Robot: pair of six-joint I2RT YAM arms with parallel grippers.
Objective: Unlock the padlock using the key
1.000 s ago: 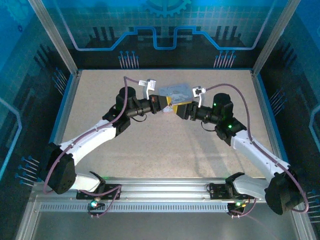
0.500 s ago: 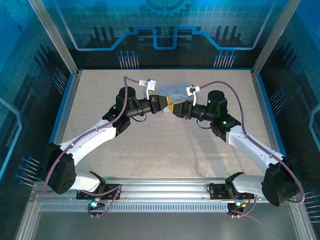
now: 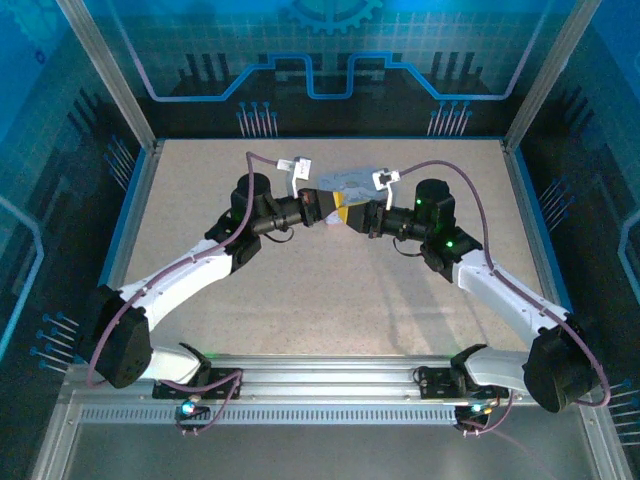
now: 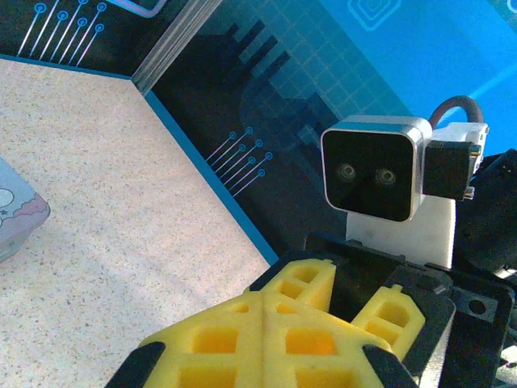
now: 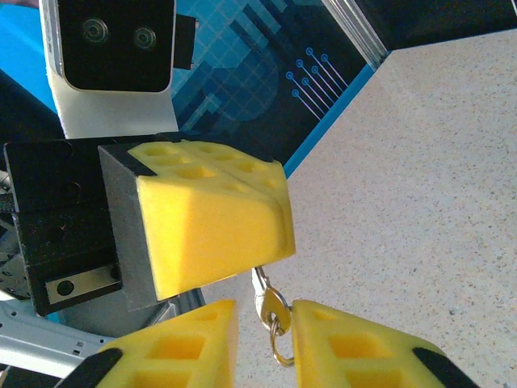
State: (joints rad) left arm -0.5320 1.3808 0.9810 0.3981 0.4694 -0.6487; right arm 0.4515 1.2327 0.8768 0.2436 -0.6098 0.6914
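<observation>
Key (image 5: 272, 309) dangles from closed left jaws; parted right jaws flank it.

Table (image 3: 330, 290): the arms' bases sit at its near edge. The left arm reaches in from the left and the right arm from the right.
Grippers: the left gripper (image 3: 338, 209) and the right gripper (image 3: 360, 219) meet tip to tip above the table's middle, towards the far side.
Tin (image 3: 352, 180): lies on the table just behind the meeting tips.
Key (image 5: 272, 307): in the right wrist view, it sticks out from between the left gripper's pressed-together pads (image 5: 210, 230). It sits in the gap between the right gripper's two spread fingers (image 5: 182, 343). Whether it touches them cannot be told.
Ring (image 5: 281, 349): hangs on the key's outer end, between those same fingers.
</observation>
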